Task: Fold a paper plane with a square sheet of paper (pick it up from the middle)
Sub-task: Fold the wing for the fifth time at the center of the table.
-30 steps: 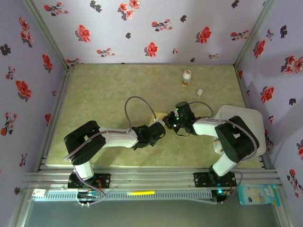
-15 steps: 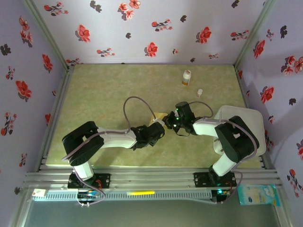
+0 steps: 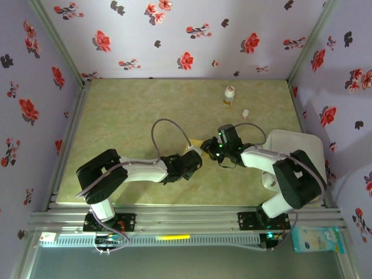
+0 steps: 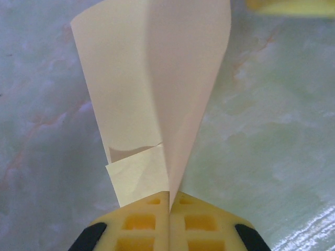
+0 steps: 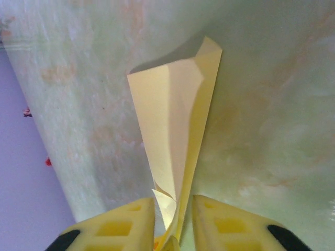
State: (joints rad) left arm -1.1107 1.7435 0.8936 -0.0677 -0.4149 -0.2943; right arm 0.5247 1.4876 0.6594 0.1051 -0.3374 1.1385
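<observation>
The bottle [image 3: 229, 95] stands near the tabletop's [image 3: 133, 110] far edge, right of centre, with a small white cap [image 3: 245, 114] just nearer; both are well apart from the arms; a white tray [image 3: 302, 142] lies at the right edge, partly under the right arm. Between the two wrists nothing blocks the sheet of paper [image 4: 152, 89], which sits mid-table, lying on the surface and folded to a narrow tapering shape. The left gripper [image 4: 168, 206] has its yellow pads pressed together on the paper's narrow end. The right gripper [image 5: 172, 203] has its pads slightly apart with the same narrow end between them; whether they grip it, I cannot tell. The surface is pale green marbled; lilac walls [image 3: 174, 35] with red flowers close three sides; a metal rail [image 3: 186, 220] runs along the near edge.
</observation>
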